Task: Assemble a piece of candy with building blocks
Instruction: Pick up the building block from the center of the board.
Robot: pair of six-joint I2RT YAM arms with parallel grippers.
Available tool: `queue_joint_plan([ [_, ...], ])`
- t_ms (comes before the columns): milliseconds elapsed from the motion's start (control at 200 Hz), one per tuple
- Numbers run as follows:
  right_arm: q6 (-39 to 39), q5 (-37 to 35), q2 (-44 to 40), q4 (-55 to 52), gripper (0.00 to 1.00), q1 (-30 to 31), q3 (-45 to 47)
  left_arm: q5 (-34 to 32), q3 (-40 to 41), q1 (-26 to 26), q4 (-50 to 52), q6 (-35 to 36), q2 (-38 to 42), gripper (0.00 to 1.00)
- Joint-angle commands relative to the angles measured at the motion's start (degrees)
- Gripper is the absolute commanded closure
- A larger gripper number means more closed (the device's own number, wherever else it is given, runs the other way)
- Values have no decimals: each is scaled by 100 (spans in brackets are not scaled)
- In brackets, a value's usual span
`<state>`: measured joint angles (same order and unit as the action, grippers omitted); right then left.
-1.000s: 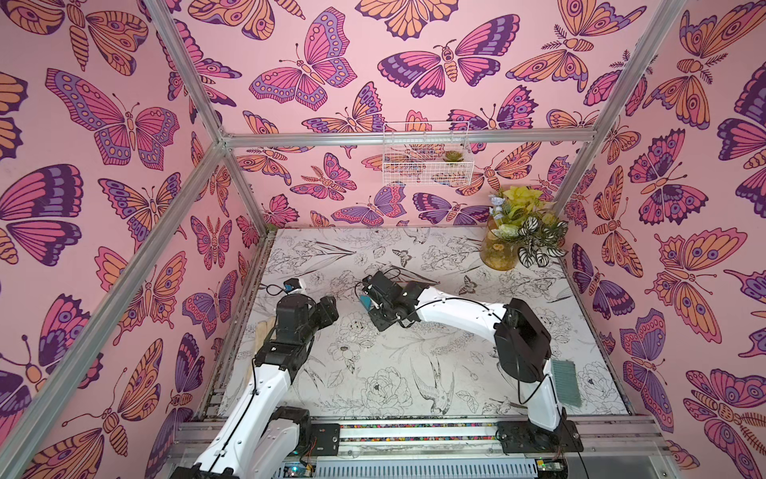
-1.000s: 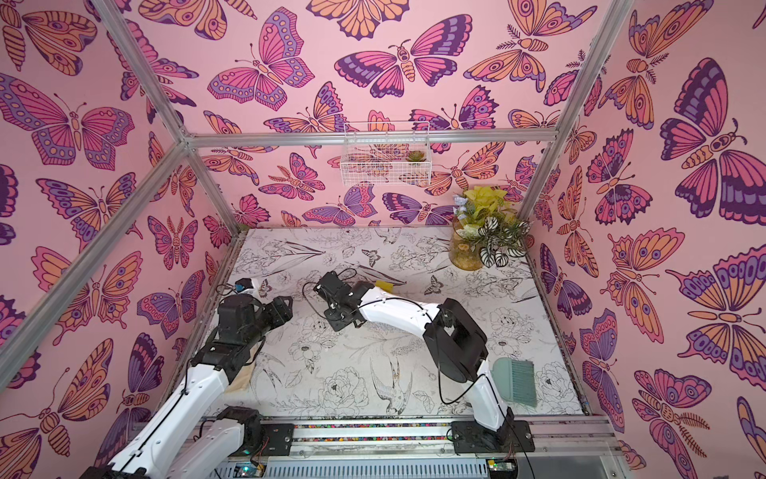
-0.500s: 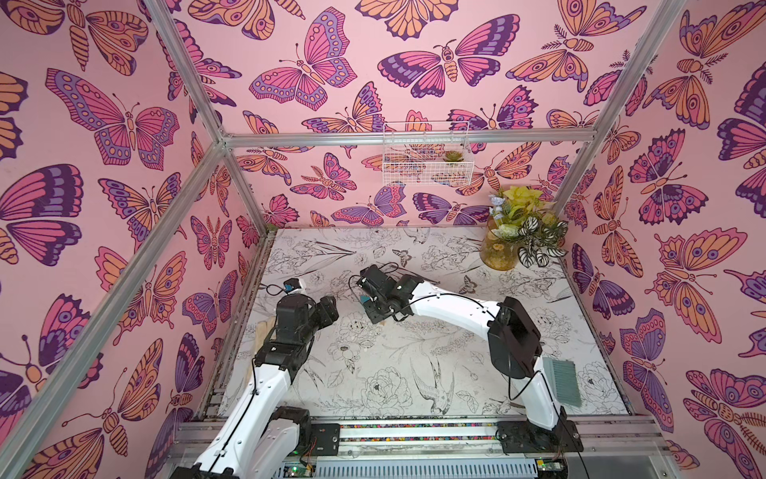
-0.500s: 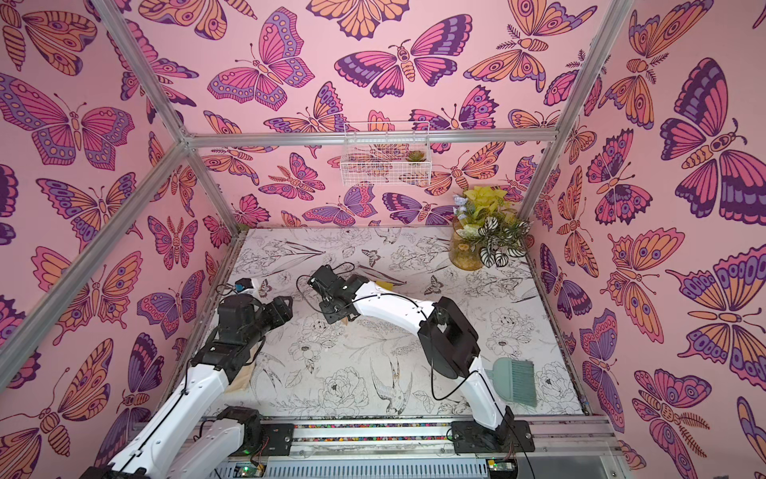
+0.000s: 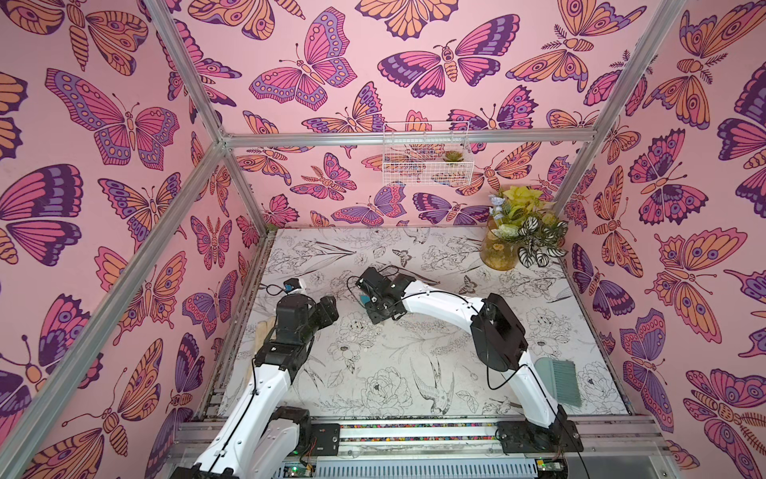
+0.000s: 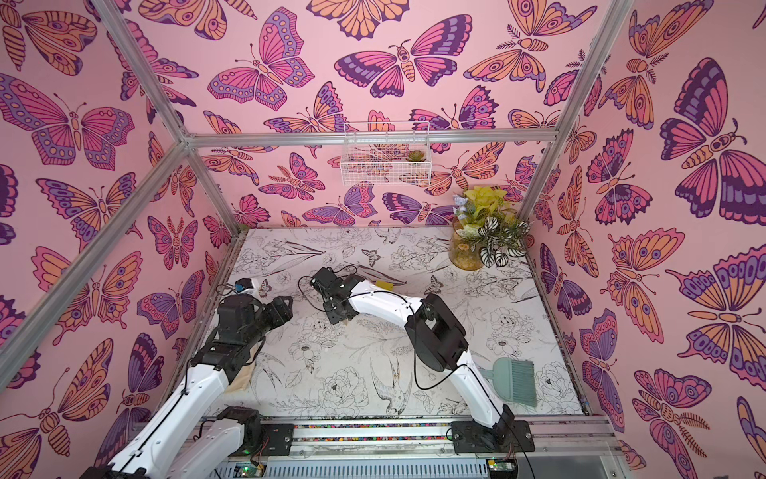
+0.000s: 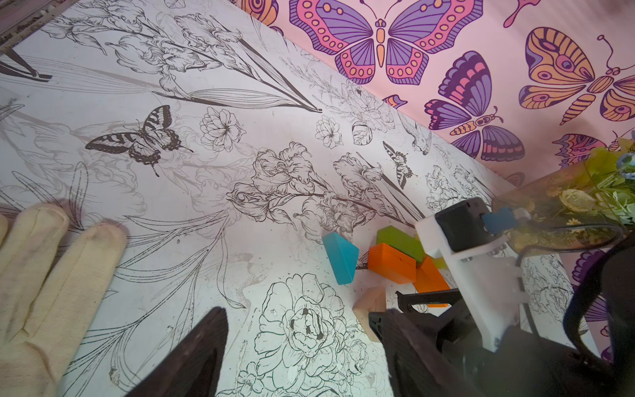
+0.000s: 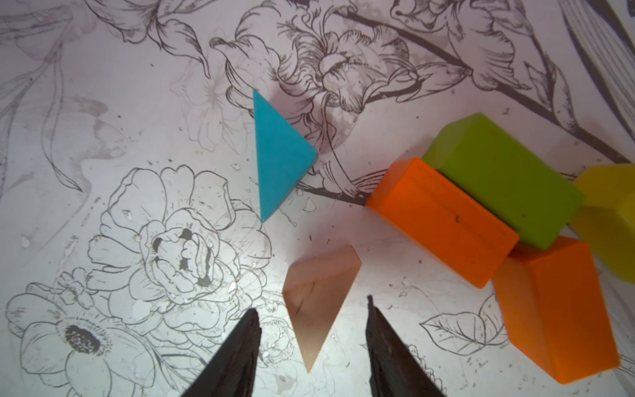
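Between your right fingers (image 8: 237, 357), parted and touching nothing, tan wedge (image 8: 319, 302) rests on the table (image 8: 103, 103), near the orange brick (image 8: 443, 220) but apart. Judged light, rigid, smooth wood; slanted faces may squirt out, so grip low across opposing sides. Left fingers (image 7: 192, 357) wide, empty.

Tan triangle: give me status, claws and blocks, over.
Both open: right claw straddles tan triangle, not gripping; left claw empty. Assembly unfinished: teal triangle loose too, bricks skewed. Empty glove on table, clear of bricks.

Tan wedge (image 8: 319, 302) looks bare wood; teal wedge (image 8: 280, 154) smooth, painted.
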<state>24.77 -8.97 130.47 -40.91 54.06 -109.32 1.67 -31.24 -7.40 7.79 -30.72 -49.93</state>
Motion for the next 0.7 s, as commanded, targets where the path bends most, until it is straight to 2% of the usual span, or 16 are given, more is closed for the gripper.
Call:
queue_joint_plan([
  [0,141,79,216,-76,47,-36,-143,-61,48,28,57,23,83,26],
  [691,274,-43,536,5,48,-79,-403,-79,22,32,70,66,27,25],
])
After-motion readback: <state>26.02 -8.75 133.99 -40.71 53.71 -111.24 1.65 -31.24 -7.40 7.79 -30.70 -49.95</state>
